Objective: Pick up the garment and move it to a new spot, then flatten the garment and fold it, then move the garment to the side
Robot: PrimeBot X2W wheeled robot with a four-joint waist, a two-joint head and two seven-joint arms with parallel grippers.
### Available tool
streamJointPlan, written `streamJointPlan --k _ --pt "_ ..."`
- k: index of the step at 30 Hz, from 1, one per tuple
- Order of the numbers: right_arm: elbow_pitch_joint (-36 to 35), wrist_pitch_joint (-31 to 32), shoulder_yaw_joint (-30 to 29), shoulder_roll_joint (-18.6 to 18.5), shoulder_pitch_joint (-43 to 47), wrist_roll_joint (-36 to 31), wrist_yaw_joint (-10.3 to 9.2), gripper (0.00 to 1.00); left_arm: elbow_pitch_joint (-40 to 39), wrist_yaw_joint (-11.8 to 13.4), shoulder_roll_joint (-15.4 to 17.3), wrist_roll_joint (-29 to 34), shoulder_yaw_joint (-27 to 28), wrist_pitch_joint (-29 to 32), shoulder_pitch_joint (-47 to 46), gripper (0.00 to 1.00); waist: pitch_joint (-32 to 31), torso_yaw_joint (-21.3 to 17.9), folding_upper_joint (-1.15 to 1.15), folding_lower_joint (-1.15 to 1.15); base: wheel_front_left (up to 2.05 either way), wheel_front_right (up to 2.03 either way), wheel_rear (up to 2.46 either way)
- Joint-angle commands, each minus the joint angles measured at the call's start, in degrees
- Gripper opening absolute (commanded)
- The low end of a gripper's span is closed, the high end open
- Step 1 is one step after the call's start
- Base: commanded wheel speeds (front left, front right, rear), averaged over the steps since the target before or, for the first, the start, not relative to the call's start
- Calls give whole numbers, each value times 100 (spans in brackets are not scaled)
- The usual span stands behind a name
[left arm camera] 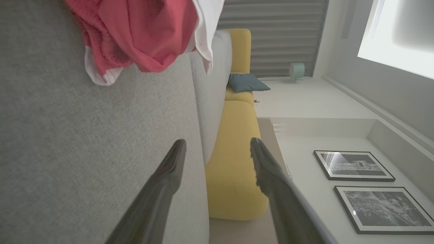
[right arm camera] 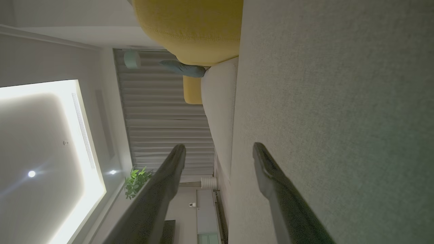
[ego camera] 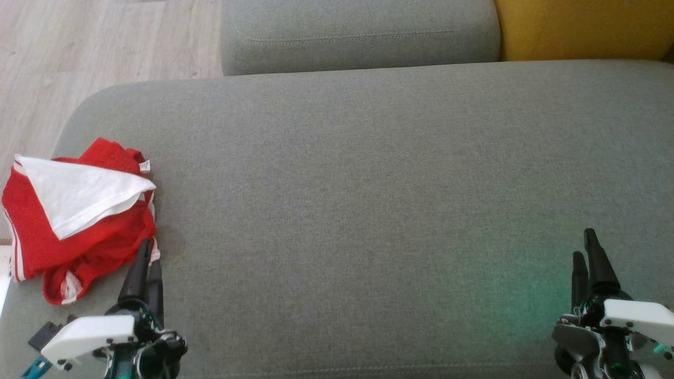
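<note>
Garment bunched, shape unreadable, left gripper tips overlapping its edge; contact unclear

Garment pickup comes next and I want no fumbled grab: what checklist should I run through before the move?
1. Left gripper open, nothing held: ok.
2. Right gripper open, nothing held: ok.
3. Garment in sight, crumpled at the sofa cushion's left end: ok.
4. Left gripper close to the garment's near edge: ok; touching it: cannot tell.
5. Bare cushion to the garment's right for a new spot: ok.
6. Garment flat enough to fold: not ok, bunched.
</note>
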Motion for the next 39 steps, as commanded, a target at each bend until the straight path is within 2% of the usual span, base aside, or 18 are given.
streamJointPlan --k 1,17,39 --pt "-249 -74 65 -97 -289 -142 6 100 -228 -13 114 129 -1 -64 -370 100 -1 1 0 0 0 0 0" --pt "-577 -301 280 -235 -396 -1645 9 100 -585 -10 104 1607 -46 -334 -510 100 -15 15 0 0 0 0 0" --pt "-972 -402 633 -375 -365 -3555 13 100 -870 -3 281 3542 -380 -687 -595 100 -30 47 0 0 0 0 0"
